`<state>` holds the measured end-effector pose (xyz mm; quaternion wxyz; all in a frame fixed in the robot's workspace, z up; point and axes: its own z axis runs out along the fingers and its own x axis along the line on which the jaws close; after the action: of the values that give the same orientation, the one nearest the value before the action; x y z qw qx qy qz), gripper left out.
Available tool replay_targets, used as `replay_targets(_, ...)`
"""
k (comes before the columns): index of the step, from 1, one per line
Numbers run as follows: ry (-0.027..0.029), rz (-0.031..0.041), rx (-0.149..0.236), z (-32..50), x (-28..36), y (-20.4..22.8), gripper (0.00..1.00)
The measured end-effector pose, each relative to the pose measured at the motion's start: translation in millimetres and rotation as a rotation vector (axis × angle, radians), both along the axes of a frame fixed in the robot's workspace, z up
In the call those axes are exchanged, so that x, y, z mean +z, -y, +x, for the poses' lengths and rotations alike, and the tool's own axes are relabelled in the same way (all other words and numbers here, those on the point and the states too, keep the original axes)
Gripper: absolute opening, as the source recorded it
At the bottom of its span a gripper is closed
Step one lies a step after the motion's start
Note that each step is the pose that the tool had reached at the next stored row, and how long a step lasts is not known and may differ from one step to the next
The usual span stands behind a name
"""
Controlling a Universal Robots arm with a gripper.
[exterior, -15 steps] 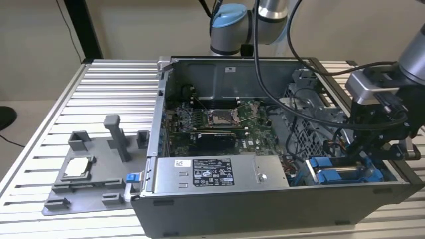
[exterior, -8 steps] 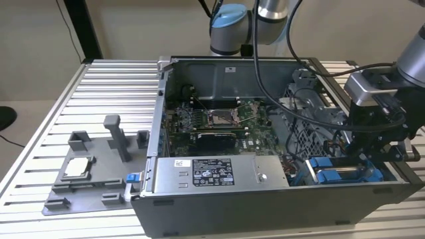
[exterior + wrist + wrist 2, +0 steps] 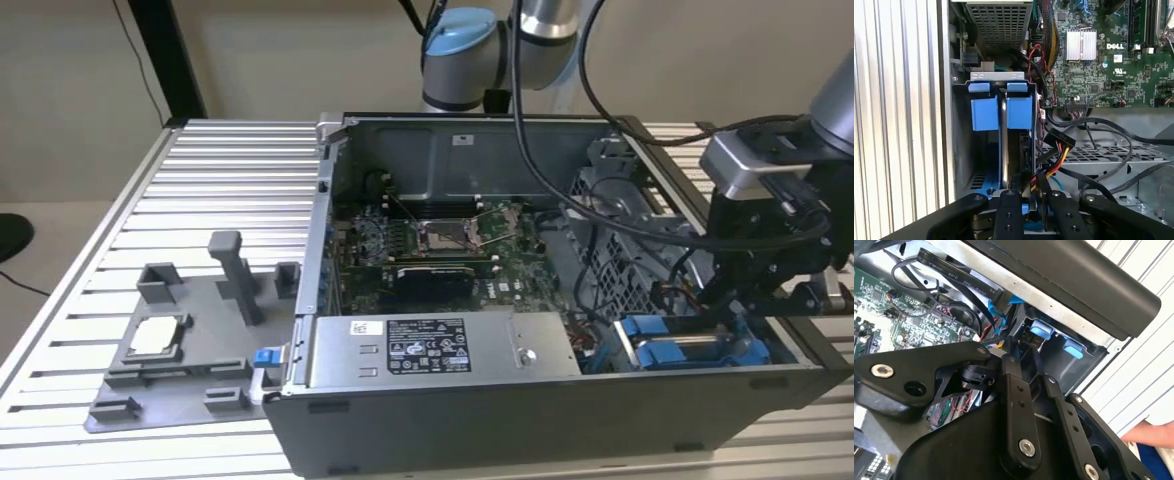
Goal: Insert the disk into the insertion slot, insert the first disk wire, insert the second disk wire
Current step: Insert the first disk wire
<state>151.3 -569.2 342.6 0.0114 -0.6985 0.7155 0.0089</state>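
Note:
The disk (image 3: 1019, 112) stands in its blue carrier inside the insertion slot (image 3: 961, 150), at the case's near corner on the exterior view's right (image 3: 681, 345). A second blue carrier (image 3: 985, 112) sits beside it. My gripper (image 3: 1030, 195) hangs over the rear end of the disk, also visible in the exterior view (image 3: 741, 300). Its fingers (image 3: 1006, 212) stand close together on a disk wire (image 3: 1038, 181), a yellow, orange and black bundle that runs up to a loose black plug (image 3: 1059, 137). In the second wrist view the gripper (image 3: 1026, 367) reaches down beside the blue tabs (image 3: 1041, 331).
The grey power-supply box (image 3: 441, 345) lies along the case's front, with the motherboard (image 3: 427, 240) behind it. Black cables (image 3: 574, 150) loop over the perforated cage (image 3: 1104, 152). A grey fixture tray (image 3: 174, 340) sits on the slatted table. A person's hand (image 3: 1154, 432) is near the case.

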Motion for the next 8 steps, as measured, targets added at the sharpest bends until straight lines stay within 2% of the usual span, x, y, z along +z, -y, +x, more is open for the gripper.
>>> replay_targets(5,0.0,0.0,0.0,0.0,8.5,-2.9,0.0)
replay_targets(8,-0.0004,0.0,0.0,0.0,18.2,-3.6,0.0)
